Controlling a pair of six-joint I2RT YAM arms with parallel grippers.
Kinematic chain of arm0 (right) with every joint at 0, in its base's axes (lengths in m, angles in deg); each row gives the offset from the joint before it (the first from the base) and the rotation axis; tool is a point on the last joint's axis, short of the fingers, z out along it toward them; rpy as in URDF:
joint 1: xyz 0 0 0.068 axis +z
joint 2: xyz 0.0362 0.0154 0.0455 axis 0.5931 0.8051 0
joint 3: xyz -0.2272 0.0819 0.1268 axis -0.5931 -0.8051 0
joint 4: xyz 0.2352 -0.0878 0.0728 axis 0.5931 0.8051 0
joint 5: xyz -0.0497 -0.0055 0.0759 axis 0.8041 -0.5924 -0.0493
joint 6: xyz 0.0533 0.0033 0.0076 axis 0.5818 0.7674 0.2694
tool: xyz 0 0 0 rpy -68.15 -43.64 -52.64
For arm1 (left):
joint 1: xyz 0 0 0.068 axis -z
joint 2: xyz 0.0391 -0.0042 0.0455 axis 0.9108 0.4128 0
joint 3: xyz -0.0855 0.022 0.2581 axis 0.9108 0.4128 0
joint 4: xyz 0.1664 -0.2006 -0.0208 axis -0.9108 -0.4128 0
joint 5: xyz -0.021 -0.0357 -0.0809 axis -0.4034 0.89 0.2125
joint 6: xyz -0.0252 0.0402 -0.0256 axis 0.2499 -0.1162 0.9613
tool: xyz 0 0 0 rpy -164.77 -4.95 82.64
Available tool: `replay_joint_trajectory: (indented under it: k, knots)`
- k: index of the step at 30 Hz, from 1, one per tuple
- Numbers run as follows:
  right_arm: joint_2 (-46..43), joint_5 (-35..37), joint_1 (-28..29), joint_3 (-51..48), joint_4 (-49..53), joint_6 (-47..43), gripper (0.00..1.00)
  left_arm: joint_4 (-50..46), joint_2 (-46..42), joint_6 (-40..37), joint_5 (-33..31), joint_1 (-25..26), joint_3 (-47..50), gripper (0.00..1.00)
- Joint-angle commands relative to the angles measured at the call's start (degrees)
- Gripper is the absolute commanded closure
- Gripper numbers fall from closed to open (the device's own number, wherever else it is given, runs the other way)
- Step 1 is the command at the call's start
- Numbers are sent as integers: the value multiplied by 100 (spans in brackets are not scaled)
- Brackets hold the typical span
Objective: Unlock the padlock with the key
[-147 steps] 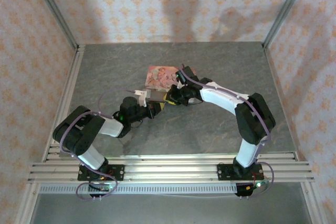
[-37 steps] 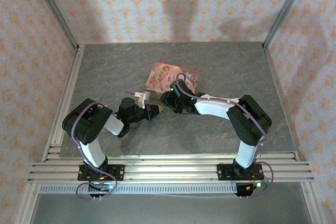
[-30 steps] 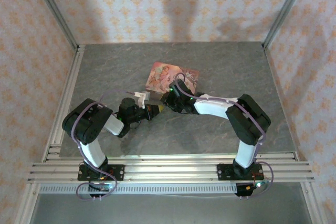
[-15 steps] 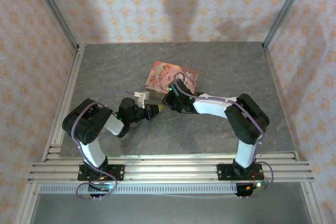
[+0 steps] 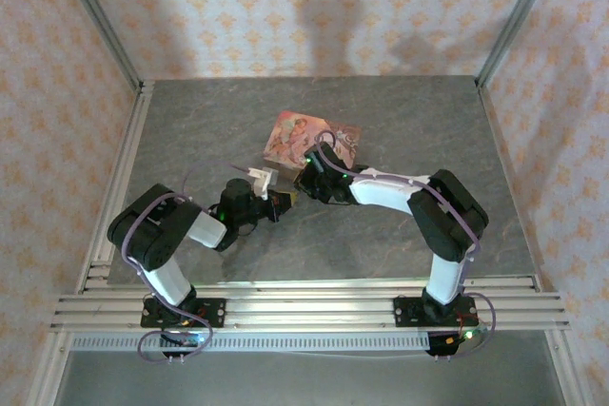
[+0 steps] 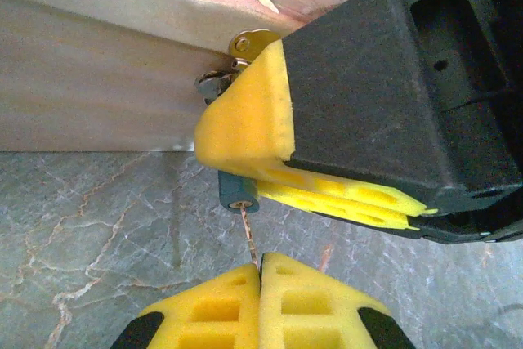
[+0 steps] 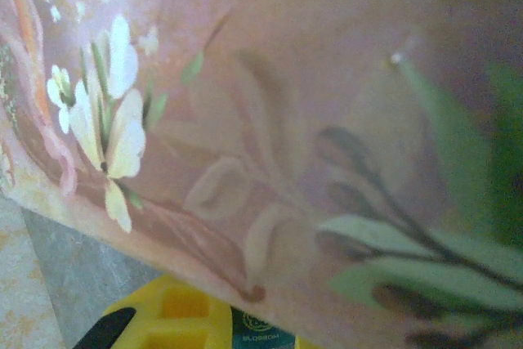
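The padlock (image 6: 237, 194), a tiny blue body, hangs from the brass hasp (image 6: 242, 42) of the pink floral box (image 5: 310, 138). My right gripper (image 6: 245, 171) is shut on the padlock, its yellow pads (image 6: 249, 112) on either side. In the right wrist view the padlock (image 7: 260, 334) peeks out beside a yellow finger (image 7: 163, 316) under the box lid. My left gripper (image 6: 260, 263) is shut on the key (image 6: 250, 236), a thin sliver whose tip meets the keyhole in the padlock's end face. From above, the left gripper (image 5: 278, 203) and right gripper (image 5: 302, 184) meet at the box's front.
The box's pale front wall (image 6: 98, 79) stands just behind the padlock on the grey marbled table (image 5: 381, 235). Aluminium rails (image 5: 304, 309) run along the near edge, a post (image 5: 133, 140) along the left. Patterned walls enclose the space.
The right gripper has come down to the padlock. In the last half second the left arm sank a little and its gripper edged right toward the padlock.
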Motion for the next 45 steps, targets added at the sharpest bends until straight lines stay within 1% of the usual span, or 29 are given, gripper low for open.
replay_joint_trajectory:
  k: [1, 6, 10, 14, 19, 23, 29, 40, 42, 45]
  knots:
    - [121, -78, 120, 226, 449, 182, 100, 70, -239, -433, -275, 138, -4, 100]
    - [138, -70, 138, 282, 648, 96, 100, -389, -549, -708, -670, 183, -6, 100]
    - [184, -136, 182, 318, 726, 67, 100, -801, -709, -847, -720, 181, -122, 100]
    - [175, -201, 219, 340, 667, 106, 100, -990, -605, -917, -723, 186, -241, 100]
    - [137, -285, 219, 309, 580, 192, 100, -635, -341, -763, -669, 195, -215, 100]
    - [145, -313, 228, 253, 576, 265, 100, -330, -298, -611, -674, 195, -172, 100]
    - [197, -302, 235, 238, 522, 318, 100, 289, -113, -196, -500, 198, -173, 100]
    - [304, -512, 316, 252, 416, 407, 100, 168, -13, -382, -759, 260, -397, 100]
    - [304, -574, 316, 265, 375, 449, 100, 421, 144, -287, -815, 261, -400, 100]
    - [287, -651, 317, 150, 137, 621, 100, 1019, 455, 78, -944, 264, -401, 100]
